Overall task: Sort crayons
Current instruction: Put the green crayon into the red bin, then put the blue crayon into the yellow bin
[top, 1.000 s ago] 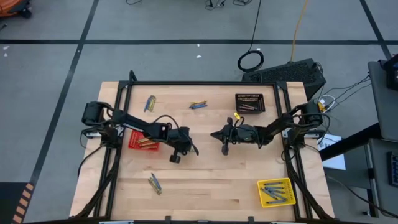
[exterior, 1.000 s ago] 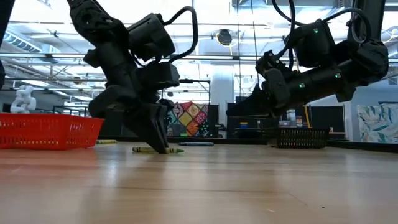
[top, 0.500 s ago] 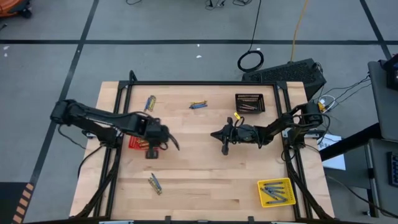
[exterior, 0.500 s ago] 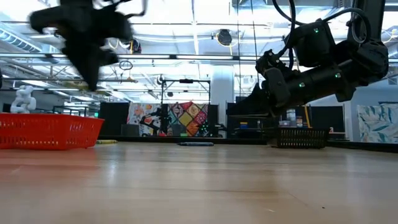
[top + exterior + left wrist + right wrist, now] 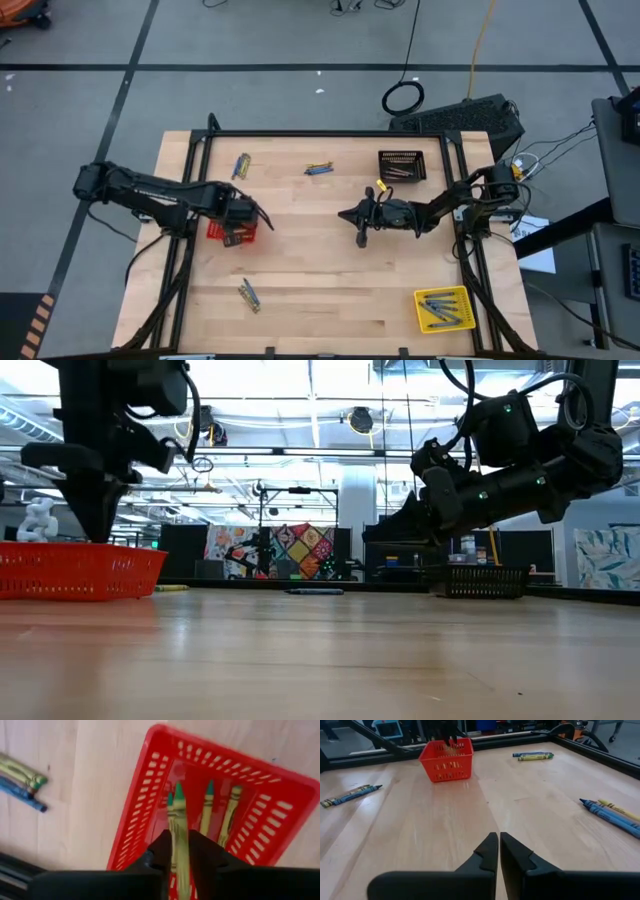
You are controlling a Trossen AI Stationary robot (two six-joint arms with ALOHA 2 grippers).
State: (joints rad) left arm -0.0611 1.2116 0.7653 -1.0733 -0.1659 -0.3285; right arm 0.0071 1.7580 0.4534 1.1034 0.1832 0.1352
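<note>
Wooden counter (image 5: pixel 330 270): left tool (image 5: pixel 178 851) pinches a green crayon (image 5: pixel 178 827) above the red basket (image 5: pixel 150 800) for dropping; right tool (image 5: pixel 498 851) waits shut mid-counter.

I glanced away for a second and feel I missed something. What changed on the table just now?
The left end effector picked a green crayon off the middle of the table and carried it left; it now hangs over the red basket, the crayon between its fingers. The right end effector stayed shut at mid-table. The other baskets and loose crayons did not move.
</note>
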